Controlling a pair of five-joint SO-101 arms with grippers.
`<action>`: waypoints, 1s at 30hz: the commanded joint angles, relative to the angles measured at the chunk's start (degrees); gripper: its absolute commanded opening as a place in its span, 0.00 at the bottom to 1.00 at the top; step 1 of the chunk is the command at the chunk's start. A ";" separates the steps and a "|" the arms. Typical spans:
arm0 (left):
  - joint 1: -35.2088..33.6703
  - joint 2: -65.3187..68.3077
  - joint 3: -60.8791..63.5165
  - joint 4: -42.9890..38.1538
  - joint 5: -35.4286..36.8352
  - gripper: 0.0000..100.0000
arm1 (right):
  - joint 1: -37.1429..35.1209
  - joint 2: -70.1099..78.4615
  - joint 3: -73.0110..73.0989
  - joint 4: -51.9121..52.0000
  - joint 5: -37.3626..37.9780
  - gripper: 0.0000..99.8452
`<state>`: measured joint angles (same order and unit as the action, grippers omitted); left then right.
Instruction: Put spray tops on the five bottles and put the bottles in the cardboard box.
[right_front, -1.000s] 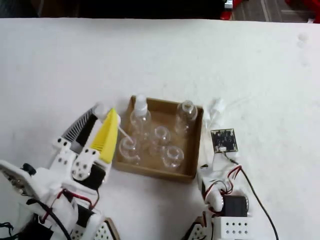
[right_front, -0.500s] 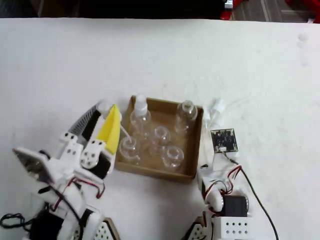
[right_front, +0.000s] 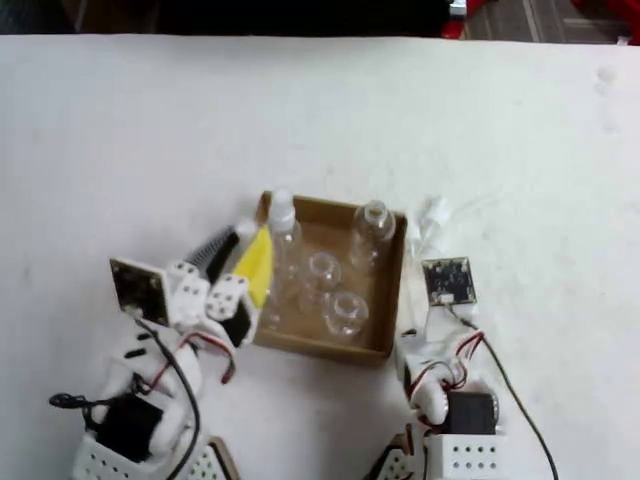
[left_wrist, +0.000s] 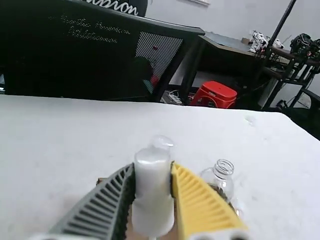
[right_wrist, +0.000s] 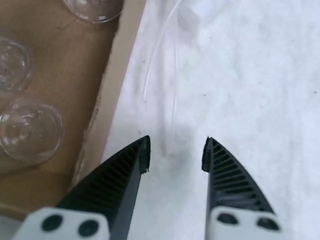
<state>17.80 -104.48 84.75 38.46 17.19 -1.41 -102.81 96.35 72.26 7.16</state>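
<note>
Presently our left gripper (left_wrist: 152, 169) is clamped on a white spray top (left_wrist: 151, 200), which sits head up between the grey finger and the yellow one, at the left wall of the cardboard box (right_front: 392, 300). We judge the step in hand to be seating this top on an open neck. To do it well, we should hold the top upright, centre it over the neck before lowering, and come straight down. A tilted approach would likely catch the rim or tip so light a bottle.

The arm covers the box's near-left corner, so we cannot tell what stands under it. Further right in the box, the capped bottle (right_front: 283, 228) already wears its top. The middle bottle (right_front: 322, 270), the near bottle (right_front: 345, 312) and the far-right bottle (right_front: 372, 225) stand open.

Just outside the right wall, the spare tops (right_front: 432, 212) lie on the table (right_front: 150, 120). Our right gripper (right_wrist: 175, 152) hangs over the table beside that wall, its fingers spread with nothing between them. It could brace the chosen bottle while we press down.
</note>
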 joint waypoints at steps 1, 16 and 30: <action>3.30 -0.48 -0.26 2.55 0.18 0.02 | -0.22 -0.22 0.53 0.48 0.09 0.15; 2.95 -0.48 -0.18 6.15 -6.33 0.02 | -0.22 -0.22 0.53 0.48 0.09 0.15; 2.95 -0.48 -0.79 9.05 -6.24 0.24 | -0.22 -0.22 0.53 0.48 0.09 0.15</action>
<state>20.18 -104.48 84.75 47.52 11.30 -1.49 -102.81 96.35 72.26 7.16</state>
